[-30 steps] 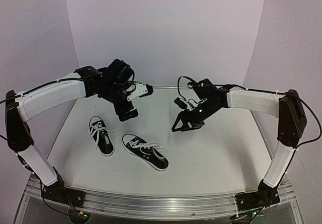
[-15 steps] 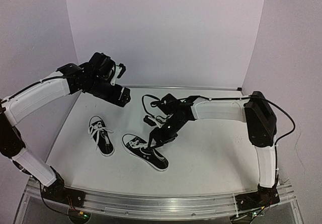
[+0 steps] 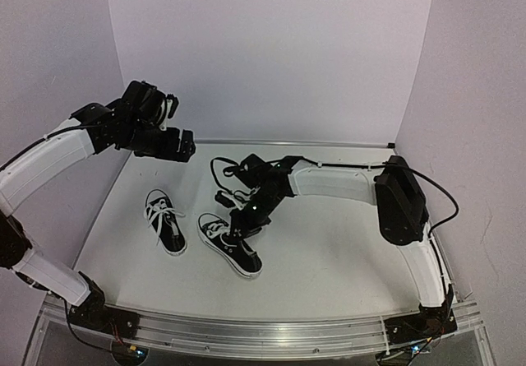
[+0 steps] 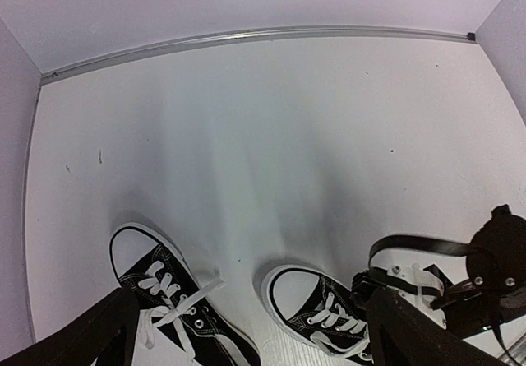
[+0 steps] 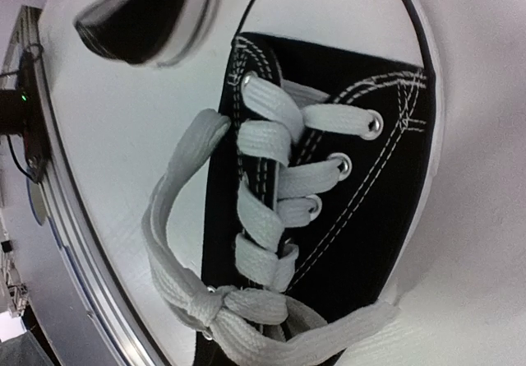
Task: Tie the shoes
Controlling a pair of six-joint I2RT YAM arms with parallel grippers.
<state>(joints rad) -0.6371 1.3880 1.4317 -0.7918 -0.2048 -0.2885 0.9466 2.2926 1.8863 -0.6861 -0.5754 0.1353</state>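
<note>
Two small black shoes with white laces lie on the white table. In the top view the left shoe (image 3: 165,221) sits apart from the right shoe (image 3: 229,246). My right gripper (image 3: 244,228) is down on the right shoe's laced top; its fingers are hidden there and do not show in the right wrist view. That view shows the right shoe (image 5: 362,218) close up, with its crossed laces (image 5: 263,218) and a knot (image 5: 205,308) with loose loops. My left gripper (image 3: 181,145) hangs high at the back left, open (image 4: 251,317), above both shoes (image 4: 164,300) (image 4: 320,308).
Pale walls enclose the table on three sides, with a metal strip (image 4: 246,35) along the back edge. A metal rail (image 3: 263,333) runs along the near edge. The right arm's black cable (image 3: 226,164) loops above its wrist. The other shoe's sole (image 5: 148,12) shows at the right wrist view's top.
My right arm swung left and down onto the right shoe and its jaws closed; the shoe turned slightly. My left arm drew back toward the back left, still open.
</note>
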